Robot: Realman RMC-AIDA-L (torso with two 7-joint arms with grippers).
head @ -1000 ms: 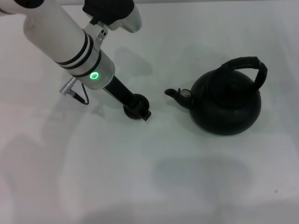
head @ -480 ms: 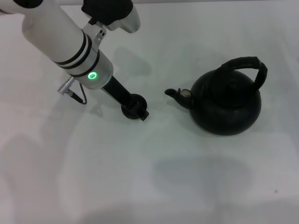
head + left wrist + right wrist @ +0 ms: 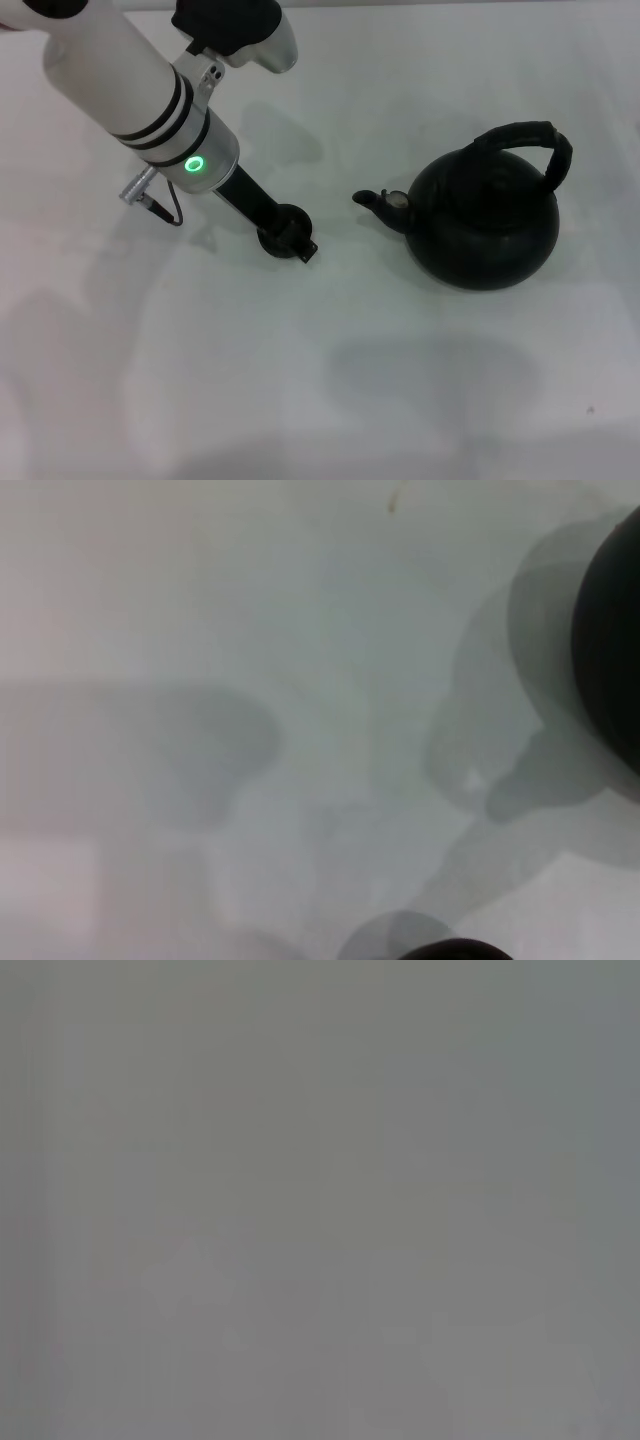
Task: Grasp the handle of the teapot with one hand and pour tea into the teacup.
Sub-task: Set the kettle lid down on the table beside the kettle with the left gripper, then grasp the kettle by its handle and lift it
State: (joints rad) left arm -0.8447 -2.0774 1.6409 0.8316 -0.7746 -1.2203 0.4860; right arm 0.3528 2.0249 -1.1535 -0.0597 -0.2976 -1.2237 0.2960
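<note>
Teacup [image 3: 285, 232] mostly hidden under left gripper [image 3: 290, 238]; jaws' state unclear. Teapot [image 3: 485, 225] apart, handle [image 3: 530, 140] untouched.

Left gripper [image 3: 288, 238] at the teacup [image 3: 284, 226], teapot [image 3: 484, 223] apart on the table [image 3: 330, 380].

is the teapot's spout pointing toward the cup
Yes, in the head view the teapot sits upright with its spout aimed at the teacup beneath the left gripper.

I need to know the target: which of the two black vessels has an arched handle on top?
The teapot, the big round one; its handle arches over it. The tiny teacup has none.
</note>
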